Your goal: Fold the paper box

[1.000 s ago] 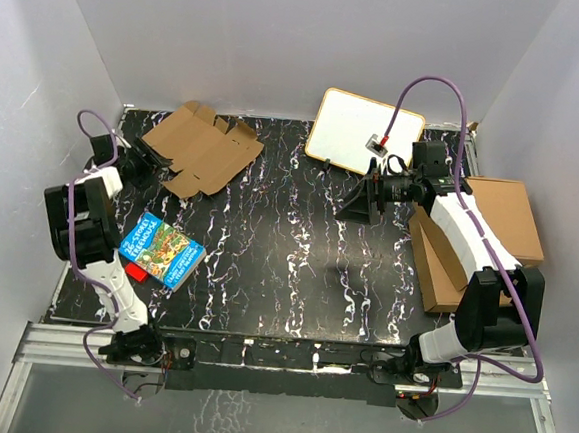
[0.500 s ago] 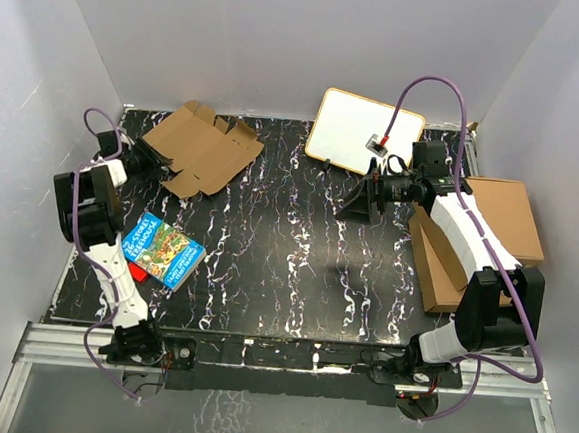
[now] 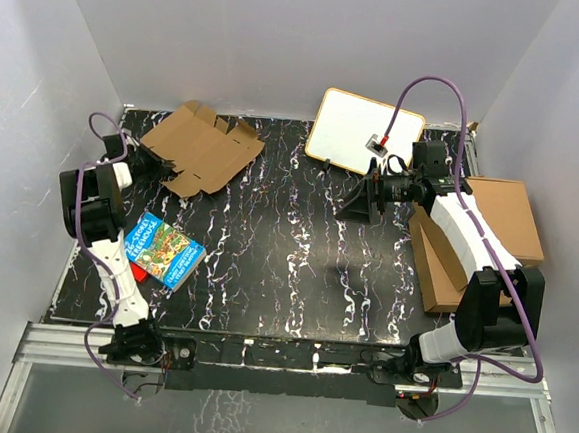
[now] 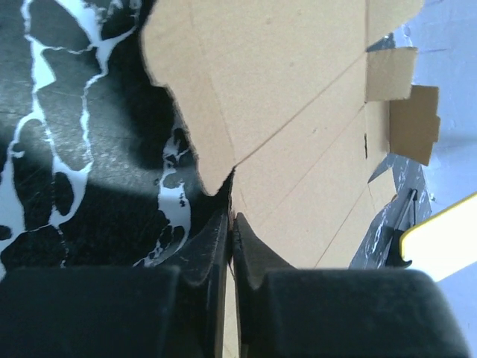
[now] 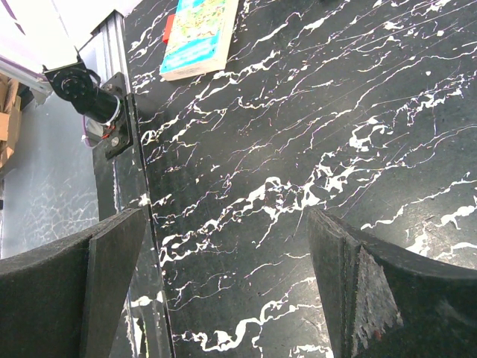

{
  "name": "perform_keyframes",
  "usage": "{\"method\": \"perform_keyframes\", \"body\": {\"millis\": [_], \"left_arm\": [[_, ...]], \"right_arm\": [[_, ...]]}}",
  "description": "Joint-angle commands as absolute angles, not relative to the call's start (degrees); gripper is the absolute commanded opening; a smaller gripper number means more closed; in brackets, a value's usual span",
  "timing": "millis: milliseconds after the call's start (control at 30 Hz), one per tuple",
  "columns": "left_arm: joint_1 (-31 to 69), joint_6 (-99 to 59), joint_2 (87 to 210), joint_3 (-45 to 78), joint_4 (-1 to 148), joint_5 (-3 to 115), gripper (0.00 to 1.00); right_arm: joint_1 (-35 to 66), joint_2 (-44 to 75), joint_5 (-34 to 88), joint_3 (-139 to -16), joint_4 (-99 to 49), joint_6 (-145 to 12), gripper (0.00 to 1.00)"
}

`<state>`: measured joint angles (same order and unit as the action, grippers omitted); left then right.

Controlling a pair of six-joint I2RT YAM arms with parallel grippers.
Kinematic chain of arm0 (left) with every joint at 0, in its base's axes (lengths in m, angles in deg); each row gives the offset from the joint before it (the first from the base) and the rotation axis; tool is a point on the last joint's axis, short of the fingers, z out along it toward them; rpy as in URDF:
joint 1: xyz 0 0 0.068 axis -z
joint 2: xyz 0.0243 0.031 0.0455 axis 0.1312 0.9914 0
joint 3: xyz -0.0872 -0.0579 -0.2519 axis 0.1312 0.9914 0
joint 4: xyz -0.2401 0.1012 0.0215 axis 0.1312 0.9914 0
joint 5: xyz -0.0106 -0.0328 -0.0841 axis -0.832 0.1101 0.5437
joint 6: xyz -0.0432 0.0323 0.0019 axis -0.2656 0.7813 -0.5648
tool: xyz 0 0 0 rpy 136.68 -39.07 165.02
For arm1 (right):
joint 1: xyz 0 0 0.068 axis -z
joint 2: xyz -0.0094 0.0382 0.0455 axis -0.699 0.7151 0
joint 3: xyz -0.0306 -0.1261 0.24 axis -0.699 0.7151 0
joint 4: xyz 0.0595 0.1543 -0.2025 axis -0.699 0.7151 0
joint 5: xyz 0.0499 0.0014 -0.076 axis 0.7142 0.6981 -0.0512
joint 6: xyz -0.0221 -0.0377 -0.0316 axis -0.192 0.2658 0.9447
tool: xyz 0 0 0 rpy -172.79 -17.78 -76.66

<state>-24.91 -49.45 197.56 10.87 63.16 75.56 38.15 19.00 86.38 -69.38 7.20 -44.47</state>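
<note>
The paper box [image 3: 203,148] is a flat brown die-cut cardboard sheet lying at the back left of the black marbled table. In the left wrist view the paper box [image 4: 298,97] fills the upper right, its crease lines and notched tabs showing. My left gripper [image 3: 156,166] sits at the sheet's near left edge. There my left gripper [image 4: 231,220] is shut, and the cardboard's edge runs between its black fingers. My right gripper [image 3: 356,204] hangs over the table right of centre, far from the sheet. My right gripper [image 5: 225,216] stands wide open with only tabletop between its fingers.
A blue picture book [image 3: 161,250] lies near the left arm, over a red item. A whiteboard [image 3: 364,132] leans at the back right. A pile of larger cardboard boxes [image 3: 478,241] lies under the right arm. White walls enclose the table.
My left gripper has moved in to the sheet's near left edge and closed on it. The right arm has not moved.
</note>
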Motion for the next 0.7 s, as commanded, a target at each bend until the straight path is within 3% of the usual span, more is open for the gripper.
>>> {"method": "perform_keyframes", "body": {"millis": [0,367,667], "left_arm": [[-24.4,-49.7,194.6,13.6,60.6,77.9,0.00],[-21.2,-58.4,170.6,37.9,47.5,79.8,0.00],[-6.8,-59.9,146.0,55.9,46.8,71.0,0.00]], "right_arm": [[38.5,18.1,88.2,-69.4,5.0,-42.7,0.98],[38.5,18.0,91.8,-65.9,1.8,-43.6,0.99],[40.6,10.5,93.2,-52.6,-16.6,-52.4,0.98]]}}
